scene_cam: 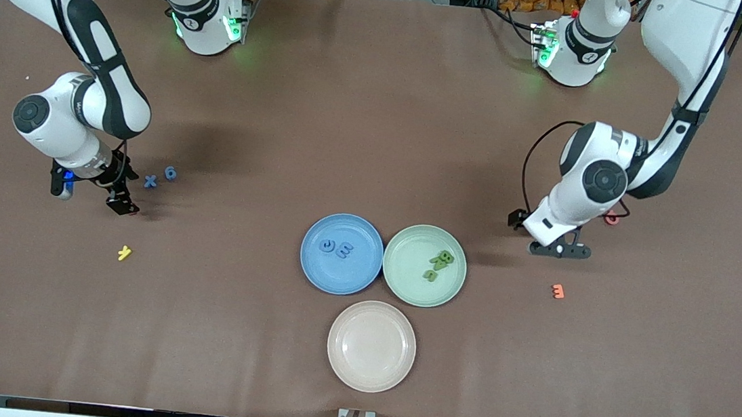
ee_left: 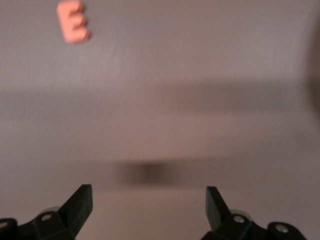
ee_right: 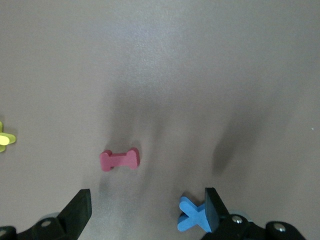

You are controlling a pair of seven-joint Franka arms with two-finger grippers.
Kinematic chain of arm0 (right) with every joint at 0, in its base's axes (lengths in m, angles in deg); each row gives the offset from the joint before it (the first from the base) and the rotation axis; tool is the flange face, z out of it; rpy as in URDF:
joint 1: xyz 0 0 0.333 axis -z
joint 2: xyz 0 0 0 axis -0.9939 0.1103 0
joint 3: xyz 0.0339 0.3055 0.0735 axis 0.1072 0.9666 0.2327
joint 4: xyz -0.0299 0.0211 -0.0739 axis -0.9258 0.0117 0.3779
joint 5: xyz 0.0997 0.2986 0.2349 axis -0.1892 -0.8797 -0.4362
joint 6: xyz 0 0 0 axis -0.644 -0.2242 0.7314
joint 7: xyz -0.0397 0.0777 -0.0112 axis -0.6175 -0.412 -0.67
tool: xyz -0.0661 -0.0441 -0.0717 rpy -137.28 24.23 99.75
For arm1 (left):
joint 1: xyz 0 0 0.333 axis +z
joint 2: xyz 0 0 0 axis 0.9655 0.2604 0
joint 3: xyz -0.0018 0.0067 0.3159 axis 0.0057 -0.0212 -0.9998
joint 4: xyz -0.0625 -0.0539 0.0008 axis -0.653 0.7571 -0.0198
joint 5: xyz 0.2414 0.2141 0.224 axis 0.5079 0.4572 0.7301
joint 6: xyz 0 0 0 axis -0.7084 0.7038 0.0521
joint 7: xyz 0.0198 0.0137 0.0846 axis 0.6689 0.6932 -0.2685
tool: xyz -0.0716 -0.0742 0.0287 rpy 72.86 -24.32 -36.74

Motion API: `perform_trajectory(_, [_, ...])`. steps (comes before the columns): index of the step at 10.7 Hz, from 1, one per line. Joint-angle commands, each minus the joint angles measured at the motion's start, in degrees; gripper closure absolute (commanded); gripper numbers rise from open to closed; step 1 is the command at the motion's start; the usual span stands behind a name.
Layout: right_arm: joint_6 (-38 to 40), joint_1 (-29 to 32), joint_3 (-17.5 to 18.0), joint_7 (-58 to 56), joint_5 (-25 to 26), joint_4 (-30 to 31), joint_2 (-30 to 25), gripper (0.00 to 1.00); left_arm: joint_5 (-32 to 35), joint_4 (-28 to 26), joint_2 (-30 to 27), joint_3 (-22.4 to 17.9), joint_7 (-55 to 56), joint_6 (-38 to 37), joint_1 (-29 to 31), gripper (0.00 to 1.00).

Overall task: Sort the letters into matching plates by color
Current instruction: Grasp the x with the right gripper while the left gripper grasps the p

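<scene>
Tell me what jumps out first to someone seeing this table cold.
Three plates sit in a cluster at mid-table: the blue plate and green plate side by side, each holding matching letters, and the empty cream plate nearer the camera. The open right gripper hangs beside a loose blue X.

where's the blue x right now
The blue X lies on the table toward the right arm's end, beside the blue 6 and close to the open right claw, outside the blue plate.

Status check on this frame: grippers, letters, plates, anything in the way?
Left gripper and right gripper open, empty. Blue X and blue 6 unsorted beside right gripper. Blue plate two letters; green plate filled. Path unobstructed.
</scene>
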Motion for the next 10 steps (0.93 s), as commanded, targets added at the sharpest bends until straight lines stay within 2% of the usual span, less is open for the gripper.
perform_trajectory(1, [-0.9, 0.6, 0.8, 1.0, -1.2, 3.0, -2.2, 0.0, -0.1, -11.7, -8.4, -0.6, -0.9, 4.7, 1.3, 0.0])
perform_trajectory(2, [-0.9, 0.5, 0.8, 1.0, -1.9, 3.8, -2.2, 0.0, 0.1, -14.5, -8.9, -1.1, -1.2, 7.8, 2.1, 0.0])
perform_trajectory(4, [-0.9, 0.3, 0.9, 1.0, -2.3, 4.6, -2.5, 0.0, 0.1, -16.0, -8.8, -2.0, -1.7, 9.9, 5.8, 0.0])
perform_trajectory(7, [-0.9, -0.2, 1.0, 1.0, -3.2, 5.7, -3.2, 0.0, 0.2, -21.1, -9.5, -3.0, -1.8, 16.3, 7.4, 0.0])
perform_trajectory(10, [-1.6, -0.2, 1.2, 1.0, -3.2, 6.3, -3.2, 0.0, 0.1, -23.9, -11.6, -3.4, -1.7, 16.3, 8.4, 0.0])
